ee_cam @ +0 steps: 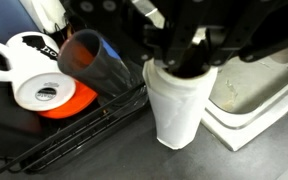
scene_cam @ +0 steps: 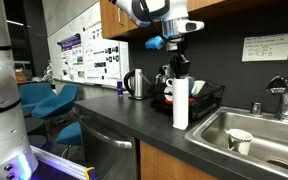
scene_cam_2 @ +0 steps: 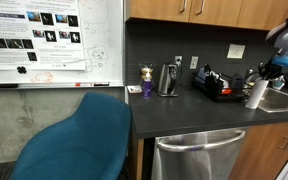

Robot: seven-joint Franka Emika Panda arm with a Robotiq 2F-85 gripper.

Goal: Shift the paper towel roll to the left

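The paper towel roll point(scene_cam: 181, 105) is a tall white cylinder. It stands upright on the dark counter between the black dish rack point(scene_cam: 206, 100) and the sink point(scene_cam: 246, 130). It also shows in an exterior view point(scene_cam_2: 255, 93) and in the wrist view point(ee_cam: 179, 105). My gripper point(scene_cam: 177, 68) points straight down onto the roll's top. In the wrist view its dark fingers point(ee_cam: 184, 55) go down inside the top rim. I cannot tell whether they press on the paper. The roll's base rests on the counter.
A steel kettle point(scene_cam: 136, 84) stands further along the counter. The dish rack holds a white mug point(ee_cam: 29, 60), an orange plate point(ee_cam: 59, 100) and a dark cup point(ee_cam: 94, 62). The sink rim point(ee_cam: 259, 105) is close beside the roll. A faucet point(scene_cam: 284, 95) stands behind the sink.
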